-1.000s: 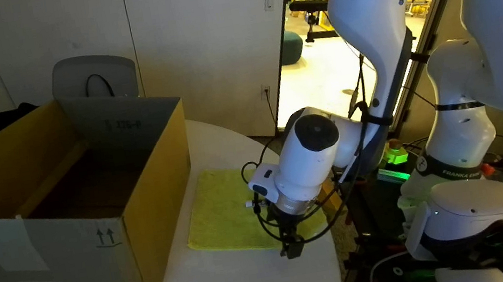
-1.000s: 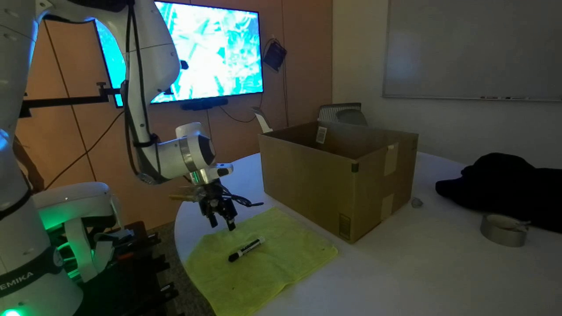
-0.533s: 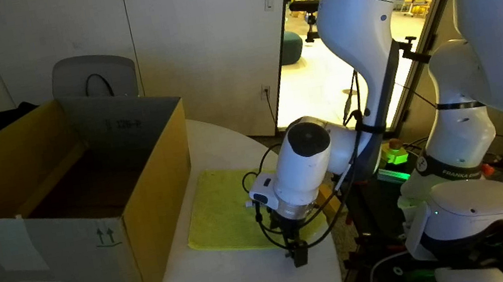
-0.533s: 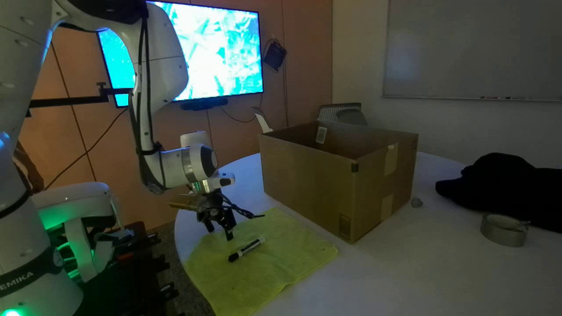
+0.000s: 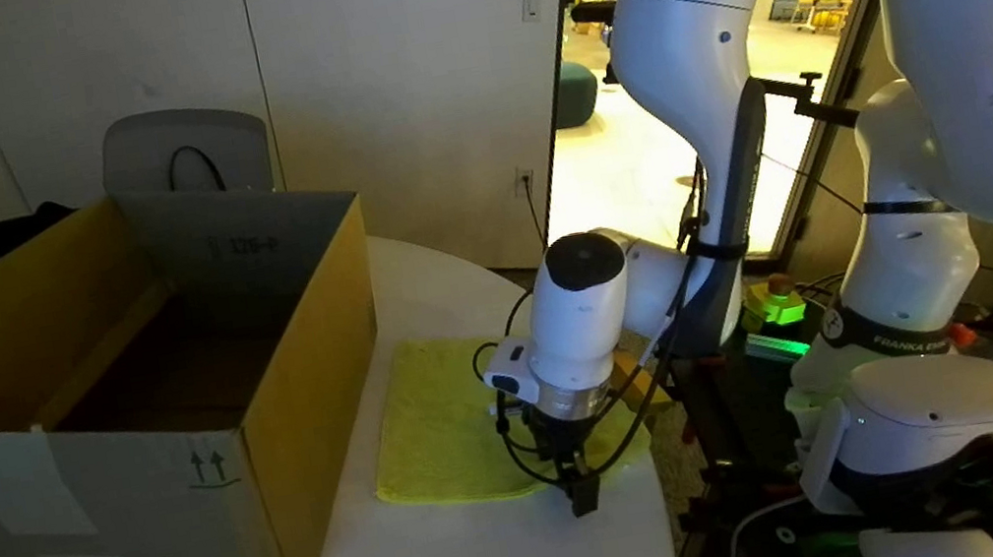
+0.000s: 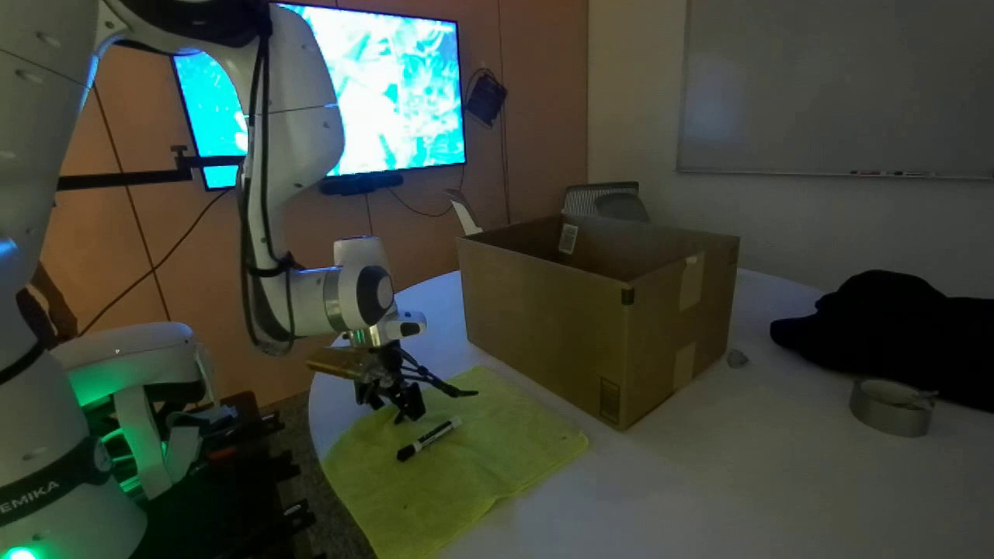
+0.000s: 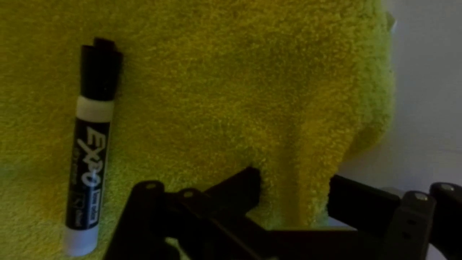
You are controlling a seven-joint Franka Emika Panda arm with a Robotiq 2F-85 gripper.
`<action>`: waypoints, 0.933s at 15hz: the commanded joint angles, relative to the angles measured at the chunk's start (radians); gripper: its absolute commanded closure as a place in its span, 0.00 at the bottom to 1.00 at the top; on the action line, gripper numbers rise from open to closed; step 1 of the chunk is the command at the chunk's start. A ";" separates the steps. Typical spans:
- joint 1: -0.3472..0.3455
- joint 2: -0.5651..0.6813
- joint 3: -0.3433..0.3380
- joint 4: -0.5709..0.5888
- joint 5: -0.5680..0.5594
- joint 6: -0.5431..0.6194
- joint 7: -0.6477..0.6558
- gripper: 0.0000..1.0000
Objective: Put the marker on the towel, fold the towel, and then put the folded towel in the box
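The yellow-green towel lies spread flat on the table beside the box. A black and white marker rests on it; the wrist view shows the marker left of my jaws, untouched. In an exterior view the arm side hides the marker. My gripper is low at the towel's edge, its fingers part way together but still apart. Between them the towel edge rises in a bunched ridge, close to both fingertips. The brown cardboard box stands open-topped, with printed arrows on one side.
A grey tape roll, a small grey lump and a dark cloth lie on the table past the box. The rounded table edge runs close by my gripper. A grey chair stands behind the box.
The gripper went down to the towel's edge, and its fingers have come nearer each other. The towel has shifted slightly, and the marker on it moved along a little.
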 commanded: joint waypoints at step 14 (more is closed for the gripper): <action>-0.100 -0.294 -0.092 -0.187 -0.049 0.045 0.038 0.97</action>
